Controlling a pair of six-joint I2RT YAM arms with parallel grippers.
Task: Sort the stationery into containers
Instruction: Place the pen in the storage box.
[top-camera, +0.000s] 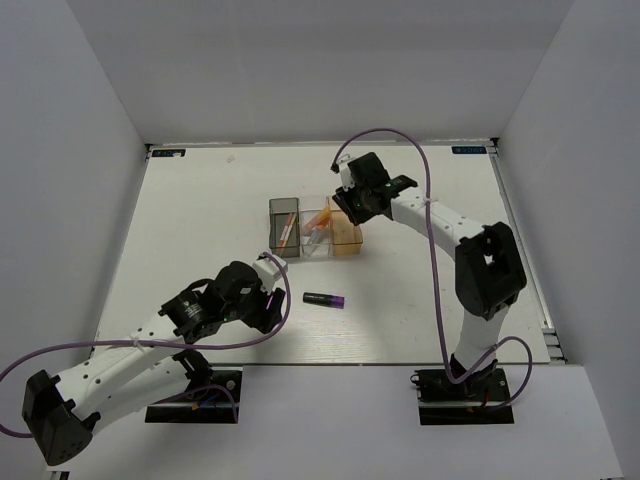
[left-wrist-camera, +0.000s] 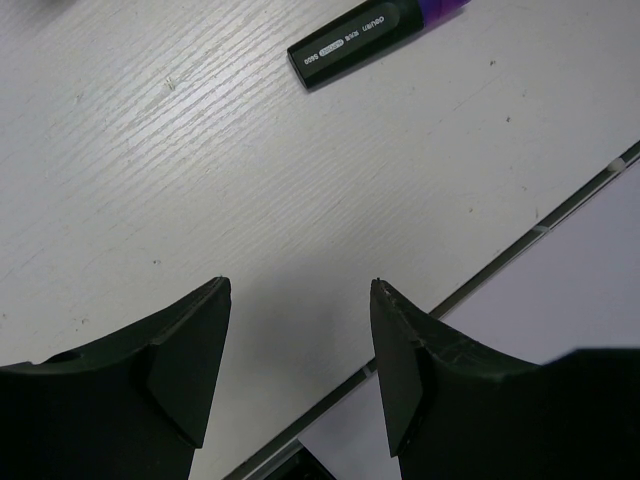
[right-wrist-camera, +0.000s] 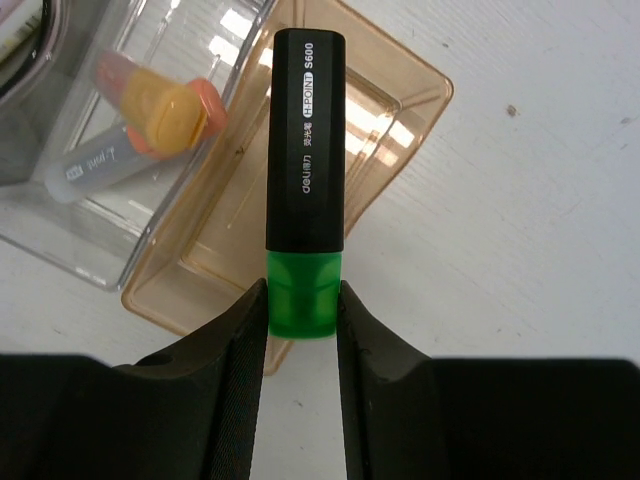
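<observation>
My right gripper (right-wrist-camera: 302, 300) is shut on the green end of a black marker (right-wrist-camera: 305, 160) and holds it over the tan-orange box (right-wrist-camera: 390, 110). The clear box (right-wrist-camera: 90, 250) beside it holds two silvery-orange tubes (right-wrist-camera: 150, 120). In the top view the three joined boxes (top-camera: 315, 228) sit at mid-table, the dark grey one (top-camera: 284, 226) on the left with thin sticks in it. The purple-ended black marker (top-camera: 324, 299) lies on the table in front of them; it also shows in the left wrist view (left-wrist-camera: 375, 38). My left gripper (left-wrist-camera: 300, 290) is open and empty, just left of it.
The table's near edge (left-wrist-camera: 540, 225) runs close behind my left gripper. White walls enclose the table on the left, back and right. The right arm (top-camera: 440, 225) reaches in from the right over the boxes.
</observation>
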